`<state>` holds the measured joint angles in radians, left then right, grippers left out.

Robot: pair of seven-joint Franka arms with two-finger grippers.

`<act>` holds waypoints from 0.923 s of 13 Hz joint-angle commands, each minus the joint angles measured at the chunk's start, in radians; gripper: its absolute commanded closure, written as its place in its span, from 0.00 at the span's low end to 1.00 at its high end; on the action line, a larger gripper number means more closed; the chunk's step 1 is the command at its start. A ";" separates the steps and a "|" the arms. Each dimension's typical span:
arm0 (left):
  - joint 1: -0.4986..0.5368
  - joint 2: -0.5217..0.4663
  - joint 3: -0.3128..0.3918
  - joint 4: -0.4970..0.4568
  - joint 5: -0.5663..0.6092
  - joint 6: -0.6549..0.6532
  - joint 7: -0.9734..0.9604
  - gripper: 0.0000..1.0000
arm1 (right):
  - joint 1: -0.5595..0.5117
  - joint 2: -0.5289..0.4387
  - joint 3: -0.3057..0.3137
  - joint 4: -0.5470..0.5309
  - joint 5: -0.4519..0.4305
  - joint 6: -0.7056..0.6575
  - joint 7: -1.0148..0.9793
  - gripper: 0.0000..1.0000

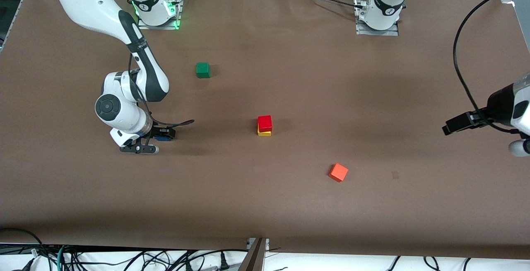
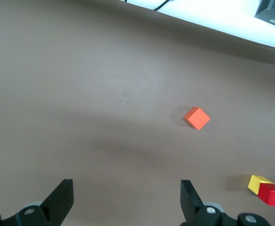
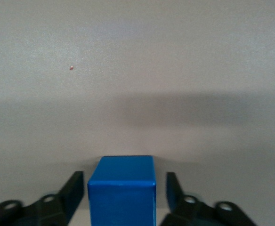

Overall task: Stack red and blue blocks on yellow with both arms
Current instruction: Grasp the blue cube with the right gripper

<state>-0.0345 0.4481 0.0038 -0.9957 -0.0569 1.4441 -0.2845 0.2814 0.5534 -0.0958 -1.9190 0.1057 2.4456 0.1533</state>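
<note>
Red block on yellow at mid-bench; blue block between the right tool's fingers.

The red block (image 1: pixel 265 123) sits on the yellow block (image 1: pixel 264 132); an orange-red cube (image 1: pixel 338 172) lies nearer the front edge, a green cube (image 1: pixel 203 70) nearer the bases. The right tool (image 1: pixel 159 140) brackets the blue block (image 3: pixel 122 190) on the bench (image 1: pixel 290 204), small gaps showing. The left tool (image 2: pixel 127 197) waits, spread wide, empty.

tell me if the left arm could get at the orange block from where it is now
Probably yes. The left gripper hangs open over bare table at its own end, and nothing stands between it and the orange block; the red-on-yellow stack sits off to the side.
</note>
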 commanded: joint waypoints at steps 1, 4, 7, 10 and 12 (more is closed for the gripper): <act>-0.008 -0.037 -0.013 -0.038 0.034 -0.042 0.025 0.00 | 0.001 -0.021 0.010 -0.003 0.019 -0.028 0.014 0.64; -0.008 -0.038 -0.010 -0.038 0.035 -0.047 0.033 0.00 | 0.008 -0.046 0.053 0.098 0.019 -0.190 0.037 0.66; 0.014 -0.130 -0.012 -0.142 0.074 -0.039 0.080 0.00 | 0.028 -0.047 0.106 0.274 0.020 -0.417 0.132 0.63; 0.061 -0.277 -0.011 -0.370 0.074 0.053 0.151 0.00 | 0.085 -0.047 0.185 0.350 0.017 -0.462 0.294 0.63; 0.062 -0.324 -0.018 -0.444 0.074 0.073 0.166 0.00 | 0.192 -0.035 0.185 0.388 0.008 -0.458 0.330 0.63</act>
<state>0.0261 0.2279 0.0003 -1.2827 -0.0046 1.4642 -0.1492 0.3908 0.4977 0.0924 -1.5789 0.1141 2.0039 0.4403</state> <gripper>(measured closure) 0.000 0.449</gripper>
